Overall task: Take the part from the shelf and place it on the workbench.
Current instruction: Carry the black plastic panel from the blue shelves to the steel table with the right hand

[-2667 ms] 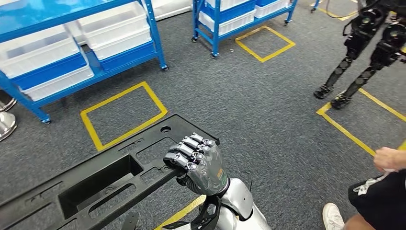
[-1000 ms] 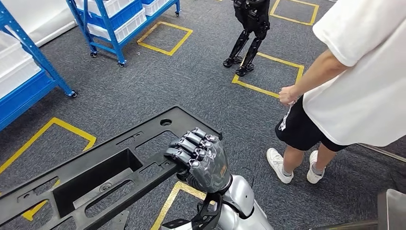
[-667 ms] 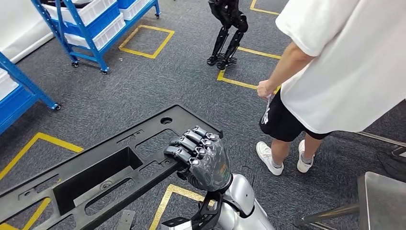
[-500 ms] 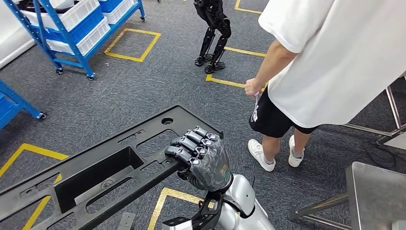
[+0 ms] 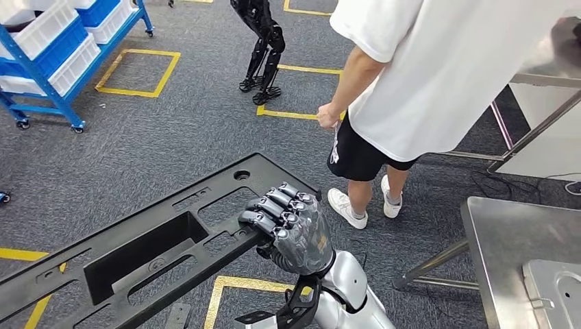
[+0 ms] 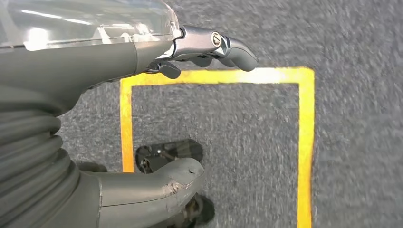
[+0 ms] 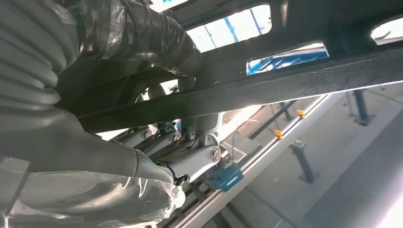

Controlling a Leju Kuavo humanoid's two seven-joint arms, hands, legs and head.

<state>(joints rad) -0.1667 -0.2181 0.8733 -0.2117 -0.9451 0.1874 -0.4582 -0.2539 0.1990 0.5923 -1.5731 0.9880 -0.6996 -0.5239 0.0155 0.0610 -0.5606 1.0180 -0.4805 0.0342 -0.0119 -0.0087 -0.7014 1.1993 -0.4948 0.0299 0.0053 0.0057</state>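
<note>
- Gripping the long black part (image 5: 137, 253) along its near edge: right robot hand (image 5: 288, 233), low in the centre of the head view, fingers curling over the rail.
- Stretching from the lower left corner up toward the middle of the frame, the part, carried above the grey carpet floor (image 5: 171, 137) with its slotted cut-outs facing up.
- Showing in the right wrist view as a dark bar (image 7: 285, 80) crossing the frame, with the right robot hand (image 7: 157, 137) wrapping it from both sides.
- Hanging over the carpet in the left wrist view: left robot hand (image 6: 157, 109), holding nothing, thumb and fingers apart, above a yellow floor square (image 6: 304, 142); fingertips in view, the fingers slightly curled.
- Standing at the upper right: a person (image 5: 438, 75) in a white shirt and dark shorts.
- Sitting at the lower right edge: a steel desk (image 5: 507, 247), well apart from the part.
- Standing at the upper left corner: a blue shelf (image 5: 48, 48) with white bins.
- Standing at the top centre: another robot's black legs (image 5: 264, 48).
</note>
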